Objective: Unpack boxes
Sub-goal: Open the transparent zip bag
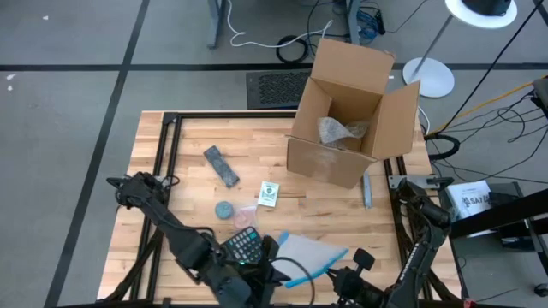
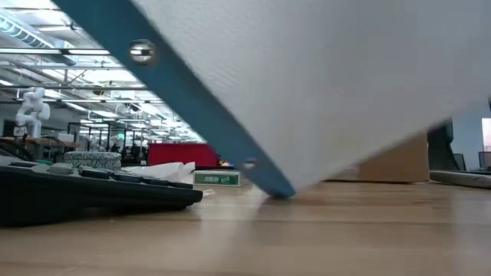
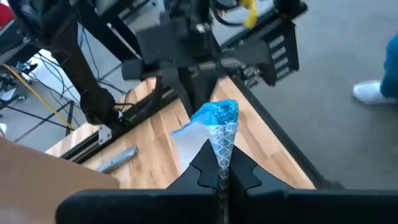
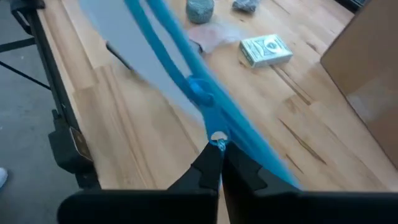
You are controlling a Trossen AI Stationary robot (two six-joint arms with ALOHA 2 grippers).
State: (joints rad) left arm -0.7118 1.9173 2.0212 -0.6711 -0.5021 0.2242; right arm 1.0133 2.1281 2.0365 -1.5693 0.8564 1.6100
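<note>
The brown cardboard box stands open on the table's far right part, with crumpled clear plastic inside it. A clear pouch with a blue edge is raised over the near edge between my two grippers. My left gripper is shut on one blue end of it. My right gripper is shut on its blue edge. In the low view the pouch fills most of the picture. My left gripper pinches a bunched blue corner of the pouch between its two fingers; the blue edge sticks out crumpled beyond the fingertips. My right gripper pinches the pouch's blue edge strip between its fingertips, beside a small metal snap. The pouch slants away from the fingers over the table, and its low corner reaches down to the tabletop.
A black calculator lies by my left gripper. A green-and-white packet, a small round grey thing, a dark oblong device and a grey pen-like piece lie on the wood. Black rails border the table.
</note>
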